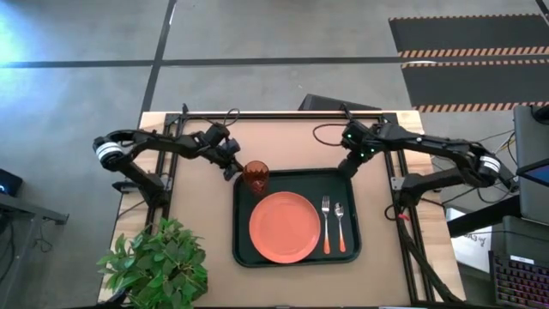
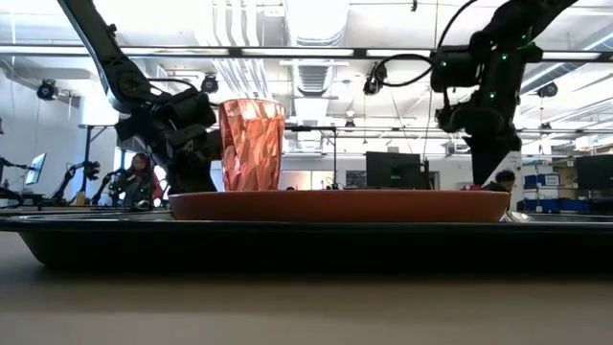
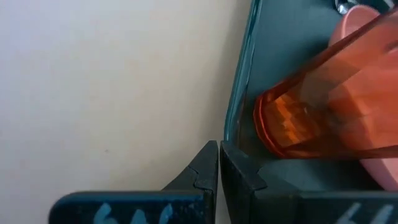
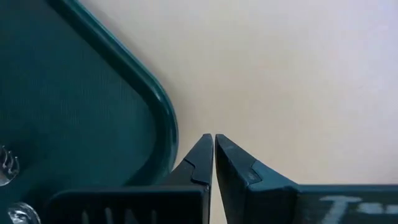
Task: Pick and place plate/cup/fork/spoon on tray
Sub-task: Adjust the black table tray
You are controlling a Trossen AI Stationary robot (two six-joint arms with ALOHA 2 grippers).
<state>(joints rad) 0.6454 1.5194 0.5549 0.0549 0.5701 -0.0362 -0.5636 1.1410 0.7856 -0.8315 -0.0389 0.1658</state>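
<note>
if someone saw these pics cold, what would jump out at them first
Probably the salmon-orange plate in the middle of the dark tray, with the fork and spoon side by side on its right. Next, the red-brown cup upright in the tray's far left corner. The left gripper and right gripper sit near the tray's far corners, jaws shut, empty.

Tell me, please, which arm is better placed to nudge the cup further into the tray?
Left, probably. Its shut gripper sits right beside the cup at the tray's corner; the right gripper is at the opposite corner.
</note>
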